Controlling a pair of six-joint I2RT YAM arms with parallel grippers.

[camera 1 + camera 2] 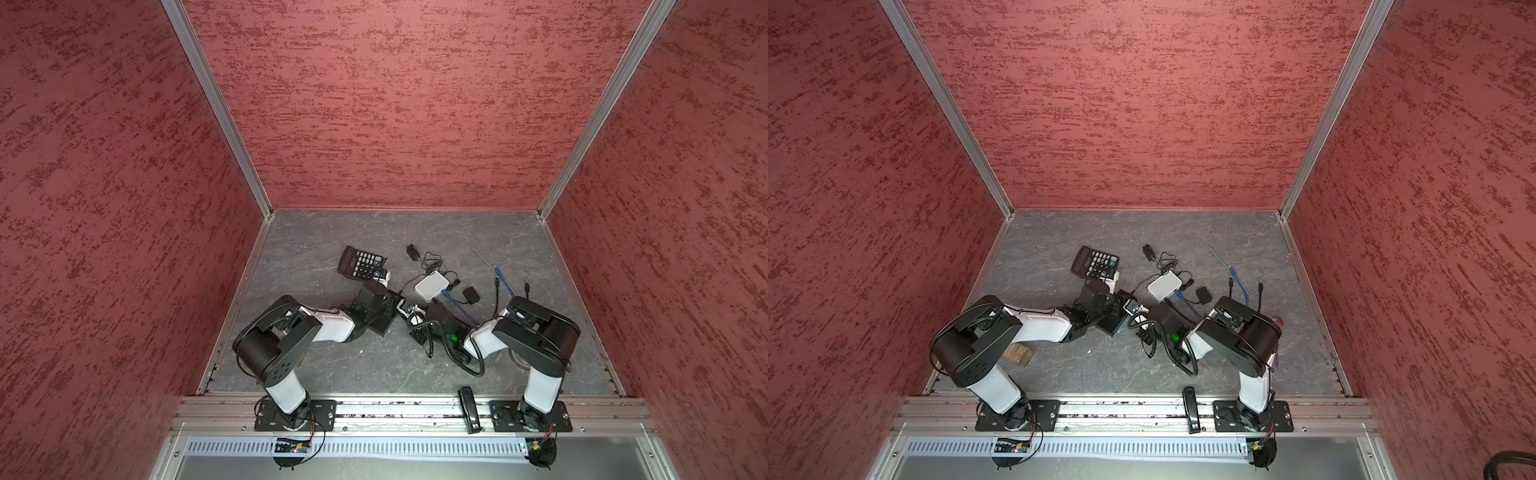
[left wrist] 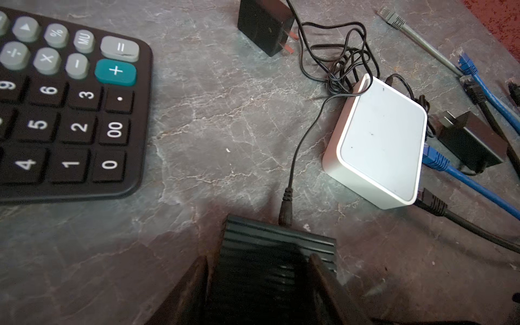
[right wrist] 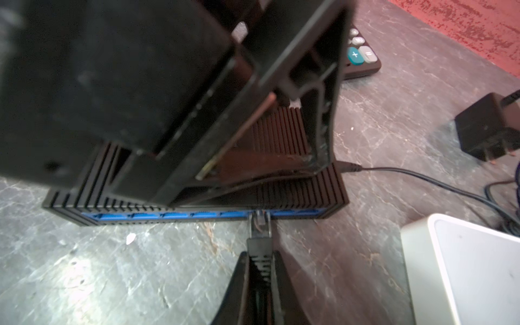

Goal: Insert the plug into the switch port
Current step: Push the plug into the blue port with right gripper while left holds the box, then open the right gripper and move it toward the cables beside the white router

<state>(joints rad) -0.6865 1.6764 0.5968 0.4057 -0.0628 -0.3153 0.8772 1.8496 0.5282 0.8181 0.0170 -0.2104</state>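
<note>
At mid-frame in both top views: black-booted clear plastic plug (image 3: 259, 222) at ribbed black switch box (image 3: 298, 194).
Pinched in the closed right gripper (image 3: 260, 254), tip seemingly inside the blue port row (image 3: 168, 216); box under the part-open left gripper (image 2: 257, 263).

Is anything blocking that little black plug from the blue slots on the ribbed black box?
Nothing visible does. The black cable plug, held in the right gripper, has its clear tip at the blue port row of the black ribbed switch; the left gripper is part open over the switch behind the ports.
</note>
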